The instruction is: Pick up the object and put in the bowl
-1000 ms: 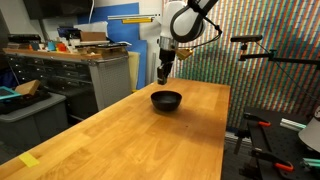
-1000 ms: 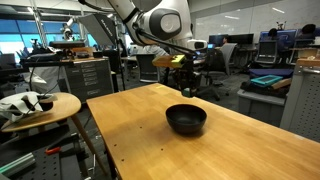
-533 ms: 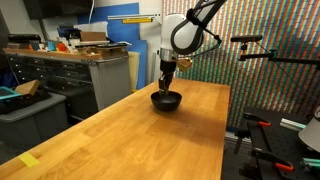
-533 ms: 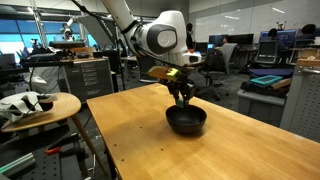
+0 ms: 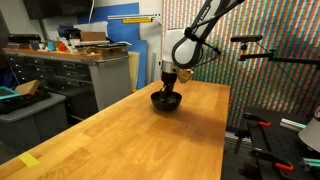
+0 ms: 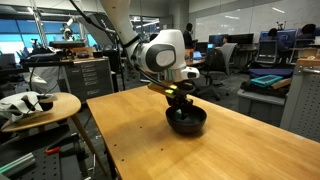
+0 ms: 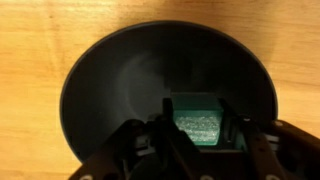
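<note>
Green against the dark glaze, the object [image 7: 197, 120] is pinched by the gripper [image 5: 168, 90], low over the floor of the bowl [image 7: 105, 90]. In both exterior views the gripper dips into the bowl on the tabletop [image 5: 140, 140]. Pick-up and carry look done; release and retreat remain.

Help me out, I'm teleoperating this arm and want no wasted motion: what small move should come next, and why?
Probably open the gripper to let go. The wrist view shows the green block held between the fingers, right over the inside of the black bowl. In both exterior views the gripper hangs low at the bowl's rim, so the block should fall a short way and land inside.
</note>
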`<state>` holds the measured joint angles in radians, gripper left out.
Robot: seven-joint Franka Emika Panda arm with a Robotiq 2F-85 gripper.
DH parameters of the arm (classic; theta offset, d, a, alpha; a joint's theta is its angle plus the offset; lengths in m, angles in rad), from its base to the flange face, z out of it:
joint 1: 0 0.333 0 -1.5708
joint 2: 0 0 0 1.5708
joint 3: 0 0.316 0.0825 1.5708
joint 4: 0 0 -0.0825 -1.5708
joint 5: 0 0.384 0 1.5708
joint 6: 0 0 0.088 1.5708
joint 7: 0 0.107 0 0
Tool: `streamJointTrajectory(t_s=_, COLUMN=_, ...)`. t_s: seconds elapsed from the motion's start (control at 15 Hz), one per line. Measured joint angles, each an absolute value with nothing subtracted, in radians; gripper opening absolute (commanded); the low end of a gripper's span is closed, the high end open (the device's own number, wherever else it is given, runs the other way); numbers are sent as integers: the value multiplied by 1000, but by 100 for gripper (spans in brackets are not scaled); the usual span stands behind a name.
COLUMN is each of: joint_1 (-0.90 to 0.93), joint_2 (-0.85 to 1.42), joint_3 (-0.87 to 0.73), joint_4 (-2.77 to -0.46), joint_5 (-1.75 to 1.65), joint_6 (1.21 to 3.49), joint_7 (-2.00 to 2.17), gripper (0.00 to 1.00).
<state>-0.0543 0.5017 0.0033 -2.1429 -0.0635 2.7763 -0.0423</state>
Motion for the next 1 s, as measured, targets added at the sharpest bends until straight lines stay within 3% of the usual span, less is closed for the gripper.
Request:
streamJointTrajectory(t_s=0.07, joint_1=-55, joint_2=510, joint_3=3, joint_4=-2143, joint_5=-62, joint_6=2779, joint_7=-42, gripper=72)
streamJointTrajectory(t_s=0.33, joint_1=-58, joint_2=522, joint_3=-3, joint_4=-2141, joint_5=-61, joint_6=2783, joint_7=-42, gripper=99)
streamJointTrajectory(t_s=1.0, joint_1=-82, joint_2=500, joint_3=-14, joint_4=-2087, joint_5=-61, joint_6=2777, joint_7=-42, gripper=100)
